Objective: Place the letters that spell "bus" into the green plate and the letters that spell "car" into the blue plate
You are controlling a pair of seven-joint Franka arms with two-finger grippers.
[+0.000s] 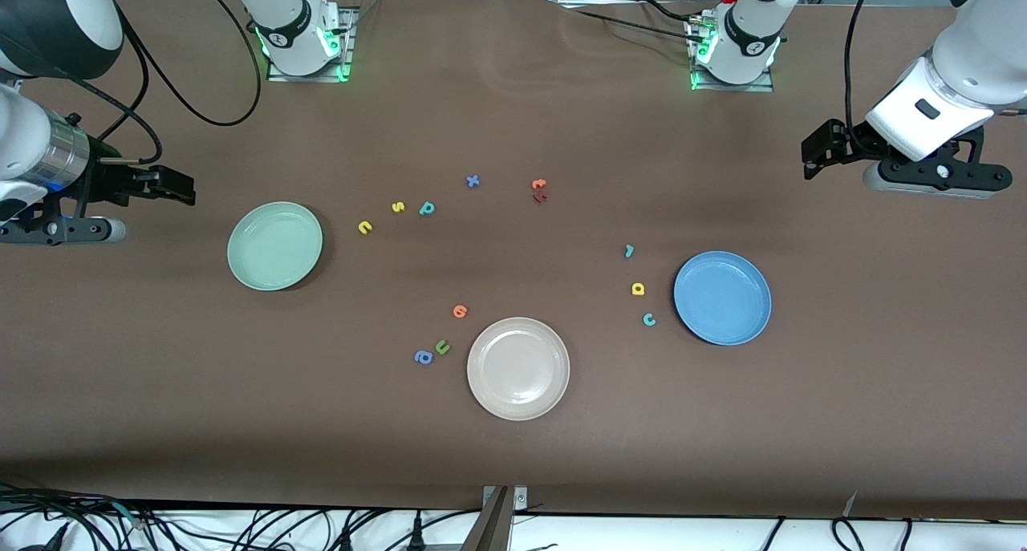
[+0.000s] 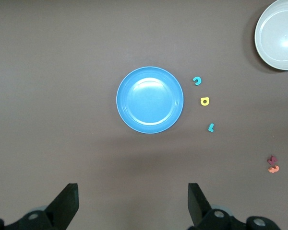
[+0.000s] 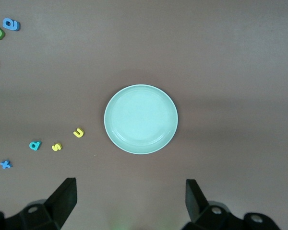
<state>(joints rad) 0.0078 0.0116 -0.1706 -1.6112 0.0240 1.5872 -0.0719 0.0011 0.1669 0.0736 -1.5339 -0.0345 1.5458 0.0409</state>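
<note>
Both arms wait, raised at the two ends of the brown tabletop (image 1: 513, 94). The left hand (image 2: 132, 203) hangs with its fingers spread wide and nothing between them, near the blue plate (image 1: 722, 297). The right hand (image 3: 130, 201) hangs likewise agape and empty, near the green plate (image 1: 274, 245).

Both plates lie bare. Beside the green plate runs a short row: yellow "u" (image 1: 365, 227), yellow "s" (image 1: 398, 207), teal "b" (image 1: 427, 208), each apart from the next. Just beside the blue plate sit the teal "c" (image 1: 649, 319), the yellow "a" (image 1: 638, 289) and the small teal "r" (image 1: 629, 251), none touching the rim.

Nearest the front camera lies the beige-white plate (image 1: 517, 368), with an olive-green "u" (image 1: 442, 346), a blue "a" (image 1: 423, 357) and an orange letter (image 1: 460, 311) close by. Farther from the camera lie a blue "x" (image 1: 472, 181) and an orange and a red letter (image 1: 539, 190), touching.
</note>
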